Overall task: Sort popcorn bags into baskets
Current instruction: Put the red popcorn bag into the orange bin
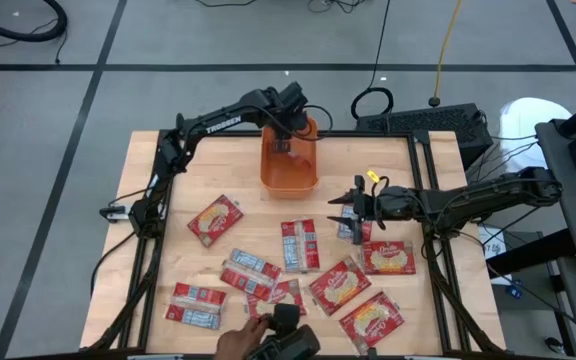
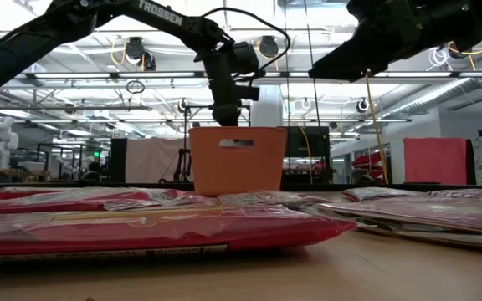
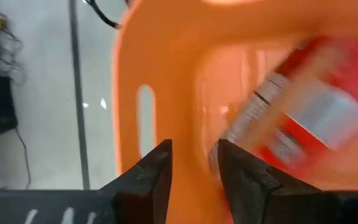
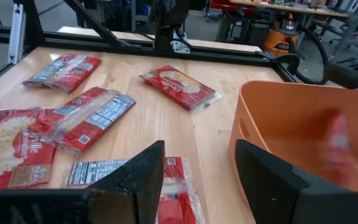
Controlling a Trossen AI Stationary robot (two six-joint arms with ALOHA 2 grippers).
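The orange basket stands at the table's far middle. My left gripper hangs open over its far end, fingers pointing down into it. A red popcorn bag shows blurred inside the basket, clear of the fingers, and appears as a red smear in the right wrist view. Several more bags lie flat on the table's near half, among them one to the left and one to the right. My right gripper is open, right of the basket, above a bag.
A person's hand holds a dark device at the table's near edge, among the bags. Black frame rails run along the table's sides. Bare wood lies left of the basket.
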